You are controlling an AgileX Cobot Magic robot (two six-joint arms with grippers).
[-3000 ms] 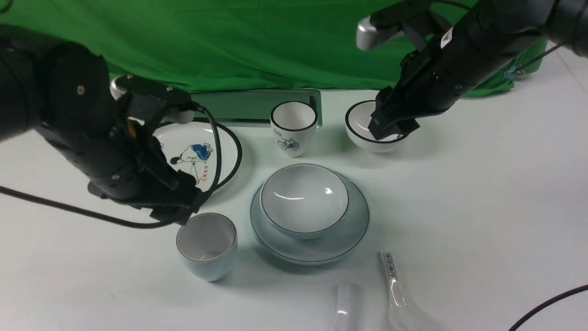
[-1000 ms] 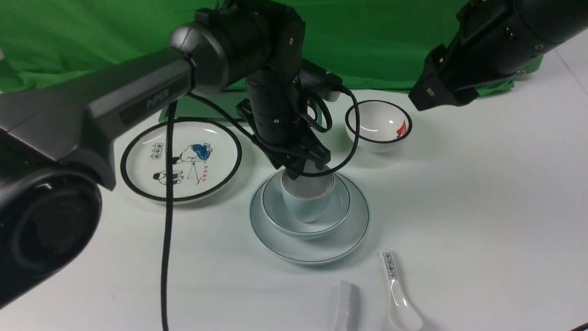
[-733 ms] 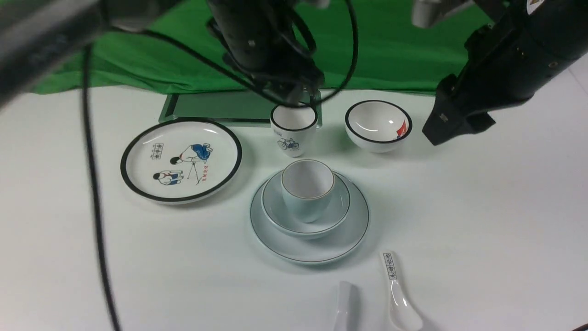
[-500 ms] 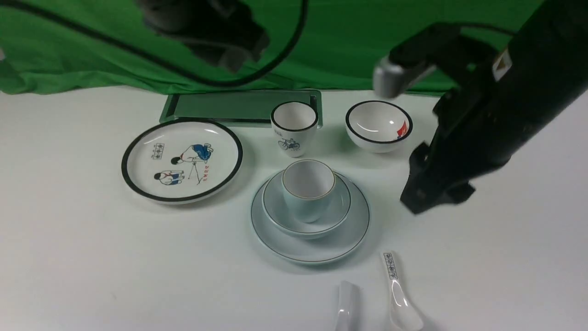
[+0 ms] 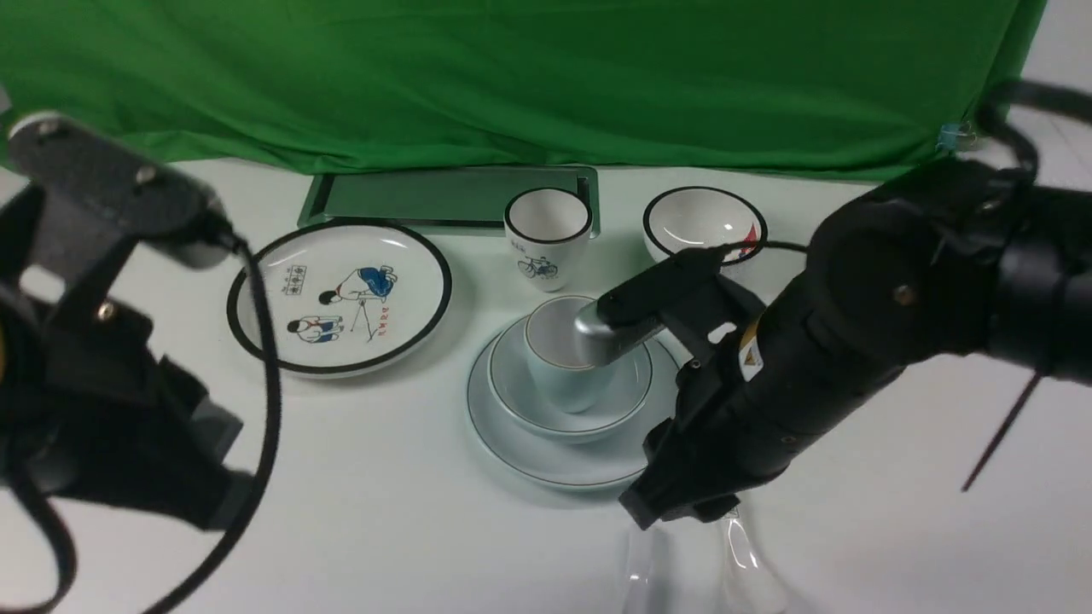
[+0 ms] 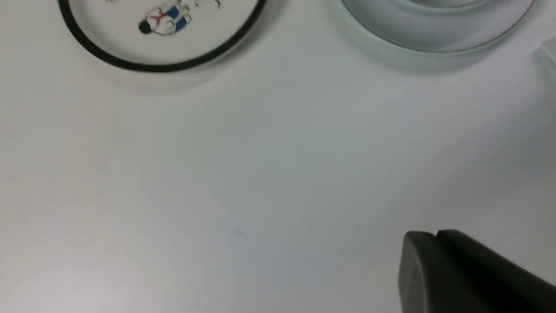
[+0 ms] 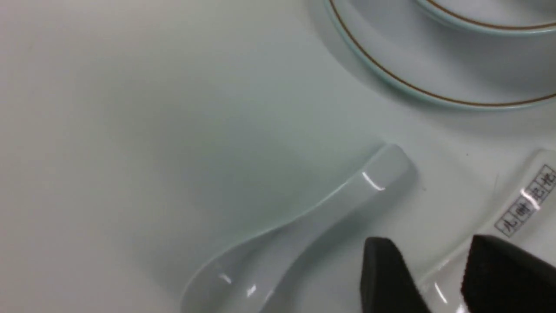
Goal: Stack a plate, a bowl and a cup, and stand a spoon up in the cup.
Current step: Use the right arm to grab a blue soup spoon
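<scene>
The pale plate (image 5: 529, 452) carries the pale bowl (image 5: 512, 396), and the pale cup (image 5: 559, 388) stands upright in the bowl. The plain white spoon (image 7: 304, 226) lies flat on the table in front of the stack, also visible in the front view (image 5: 640, 571). My right gripper (image 7: 430, 241) hangs low over the spoons, open. Its fingers (image 7: 382, 269) are still above the printed spoon (image 7: 525, 200) lying beside the plain one. My left gripper (image 6: 434, 234) is shut and empty above bare table at the front left, apart from the stack.
A black-rimmed cartoon plate (image 5: 337, 294) lies at the left. A bicycle cup (image 5: 546, 234) and a black-rimmed bowl (image 5: 695, 226) stand behind the stack. A green tray (image 5: 444, 196) and green cloth border the back. The right arm (image 5: 810, 367) crosses the stack's right side.
The left gripper let go of the cup in the bowl, rose, withdrew to the front left and shut. The right arm swung from the back right down toward the spoons.
</scene>
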